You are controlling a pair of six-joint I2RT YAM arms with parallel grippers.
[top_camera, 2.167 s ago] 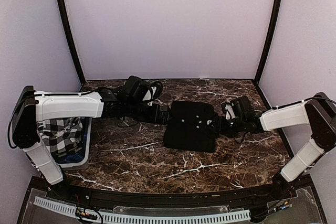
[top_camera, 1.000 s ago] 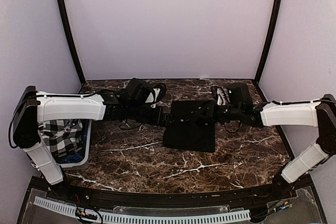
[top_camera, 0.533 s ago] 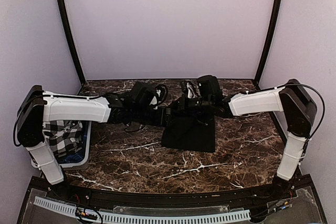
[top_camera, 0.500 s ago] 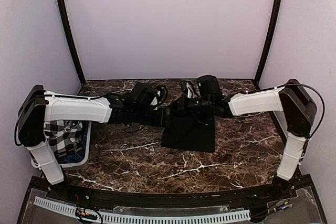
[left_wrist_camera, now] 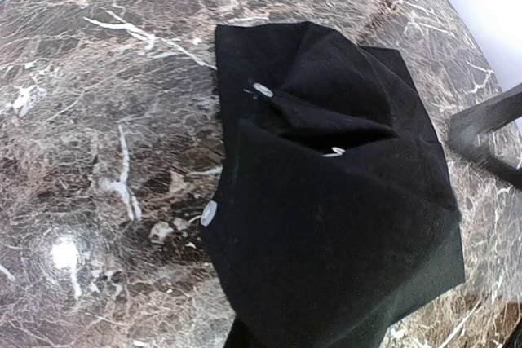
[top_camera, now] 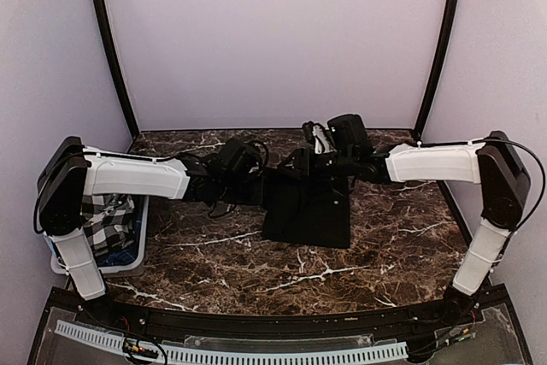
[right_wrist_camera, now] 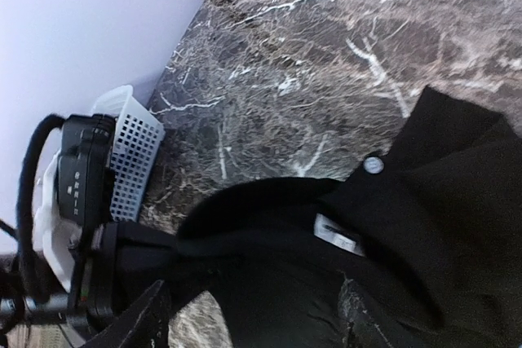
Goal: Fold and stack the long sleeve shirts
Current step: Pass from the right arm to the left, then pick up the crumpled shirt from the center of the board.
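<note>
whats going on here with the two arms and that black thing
Both arms are working on a black shirt lying in the middle, apparently folding it. The left gripper is at its left edge, where the cloth is pulled up toward it, though its fingers are hidden. The right gripper is over the far edge, its fingers apart with cloth between them. A basket at the left holds checked cloth.

The left arm (top_camera: 128, 179), at 9 o'clock, and the right arm (top_camera: 432, 162), at 3 o'clock, have long white shells with black rounded joints (shoulders, elbows and wrists alike). Their lowest links are white too. A thick black cable (right_wrist_camera: 26, 177) loops off the left arm's wrist.
</note>
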